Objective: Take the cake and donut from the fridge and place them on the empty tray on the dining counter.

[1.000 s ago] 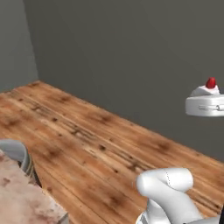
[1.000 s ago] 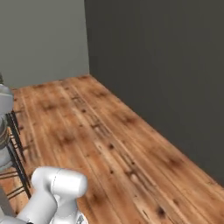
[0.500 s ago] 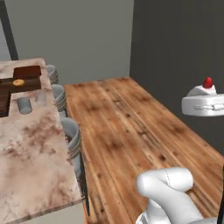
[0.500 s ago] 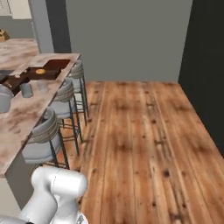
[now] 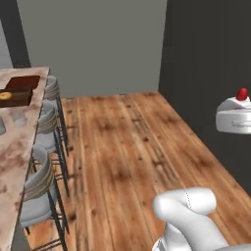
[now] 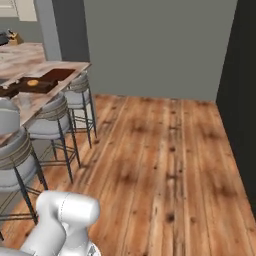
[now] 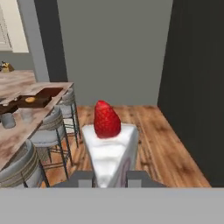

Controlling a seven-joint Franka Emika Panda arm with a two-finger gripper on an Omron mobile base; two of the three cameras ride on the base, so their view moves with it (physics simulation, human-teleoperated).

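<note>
My gripper (image 7: 110,177) is shut on the cake (image 7: 109,146), a white slice topped with a red berry, which stands upright between the two dark fingertips (image 7: 83,177). In the left base view the cake's berry (image 5: 241,94) shows above my white hand at the right edge. The dining counter (image 5: 14,152) (image 6: 35,67) (image 7: 17,124) runs along the left. At its far end lies the flat reddish-brown tray (image 5: 23,82) (image 6: 59,75) (image 7: 49,92), with nothing on it. The donut is in view and the fridge is out of view.
A darker boxy tray (image 5: 12,98) (image 6: 30,86) with a pale golden donut (image 5: 5,96) sits beside the flat tray. Glasses (image 7: 27,114) stand on the marble. Grey stools (image 5: 41,186) (image 6: 50,120) line the counter's edge. Wooden floor (image 6: 165,160) stretches to a dark wall (image 5: 206,73) on the right.
The whole picture has swung round as the base turned: the counter, stools and trays have come into view on the left. The cake stays in my shut gripper.
</note>
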